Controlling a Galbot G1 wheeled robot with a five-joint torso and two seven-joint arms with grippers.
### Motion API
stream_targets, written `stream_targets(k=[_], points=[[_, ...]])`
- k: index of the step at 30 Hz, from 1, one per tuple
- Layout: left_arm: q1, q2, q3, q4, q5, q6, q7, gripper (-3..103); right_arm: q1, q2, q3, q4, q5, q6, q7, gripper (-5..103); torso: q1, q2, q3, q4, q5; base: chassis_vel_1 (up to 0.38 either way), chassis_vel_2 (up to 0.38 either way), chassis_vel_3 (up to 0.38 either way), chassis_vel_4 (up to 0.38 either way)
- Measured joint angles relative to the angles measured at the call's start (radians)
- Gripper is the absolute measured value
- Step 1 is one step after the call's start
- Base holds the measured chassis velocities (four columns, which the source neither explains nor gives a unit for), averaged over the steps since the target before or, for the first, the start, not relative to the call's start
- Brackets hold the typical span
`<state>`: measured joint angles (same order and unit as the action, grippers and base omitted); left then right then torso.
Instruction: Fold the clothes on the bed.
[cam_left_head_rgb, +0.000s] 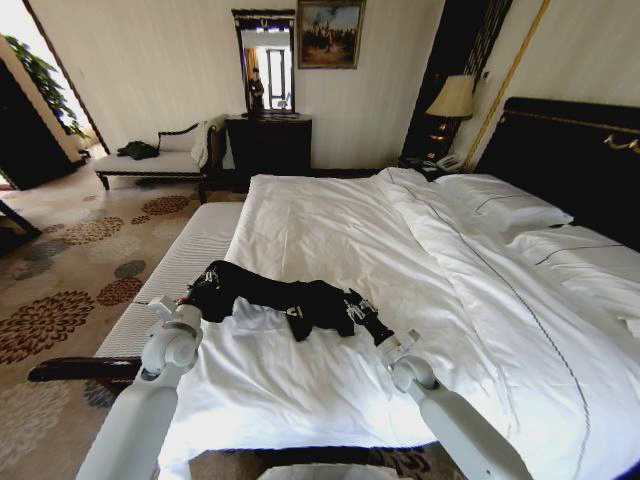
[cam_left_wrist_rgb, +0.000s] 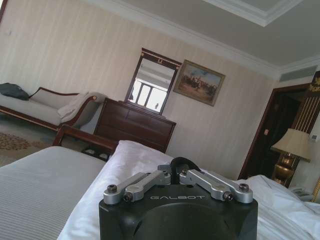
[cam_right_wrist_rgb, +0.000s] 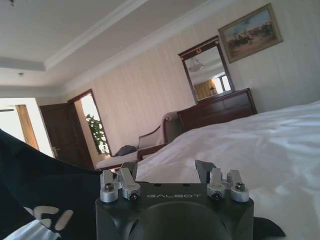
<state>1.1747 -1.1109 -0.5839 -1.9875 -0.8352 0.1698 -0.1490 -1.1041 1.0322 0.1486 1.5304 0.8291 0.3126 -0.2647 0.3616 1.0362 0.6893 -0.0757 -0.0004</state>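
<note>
On the bed (cam_left_head_rgb: 330, 230), both hands' fingertips are at opposite ends of the bunched T-shirt (cam_left_head_rgb: 290, 297) (lettering unreadable).

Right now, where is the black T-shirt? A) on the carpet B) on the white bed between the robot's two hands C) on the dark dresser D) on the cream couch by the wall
B: the black T-shirt lies bunched on the white bed, with the left hand at one end and the right hand at the other.
</note>
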Motion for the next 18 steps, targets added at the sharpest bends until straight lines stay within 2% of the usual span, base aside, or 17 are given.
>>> stream_targets(k=[1,3,7,9,12,18], points=[[0.007,0.003,-0.005,-0.009,-0.002,0.0,0.0,2,0.003,0.003,0.0,-0.006,0.001,-0.009,0.022,71,0.0,0.0,0.0,-0.0001,0.0,0.0,0.0,0.0,0.0],[0.015,0.004,-0.008,-0.017,-0.003,0.0,0.001,2,0.008,0.006,0.0,-0.011,0.006,-0.018,0.043,71,0.0,0.0,0.0,0.0,0.0,0.0,0.0,0.0,0.0],[0.059,-0.001,-0.013,-0.039,0.01,-0.003,0.009,2,0.054,0.013,-0.017,-0.039,0.041,-0.059,0.122,92,0.0,0.0,0.0,0.0002,0.0,0.0,0.0,0.0,0.0],[0.073,-0.003,-0.013,-0.046,0.015,-0.004,0.012,2,0.064,0.013,-0.023,-0.042,0.053,-0.067,0.138,92,0.0,0.0,0.0,0.0001,-0.0002,0.0,0.0,0.0,0.0],[0.168,-0.007,-0.01,-0.078,0.044,-0.013,0.04,2,0.1,0.013,-0.043,-0.052,0.075,-0.09,0.188,100,0.0,0.0,0.0,0.0004,-0.0001,0.0,0.0,0.0,0.0],[0.282,-0.032,0.006,-0.073,0.108,-0.038,0.071,2,0.119,0.01,-0.055,-0.066,0.054,-0.093,0.196,100,0.0,0.0,0.0,0.0003,-0.0001,0.0,0.0,0.0,0.0]])
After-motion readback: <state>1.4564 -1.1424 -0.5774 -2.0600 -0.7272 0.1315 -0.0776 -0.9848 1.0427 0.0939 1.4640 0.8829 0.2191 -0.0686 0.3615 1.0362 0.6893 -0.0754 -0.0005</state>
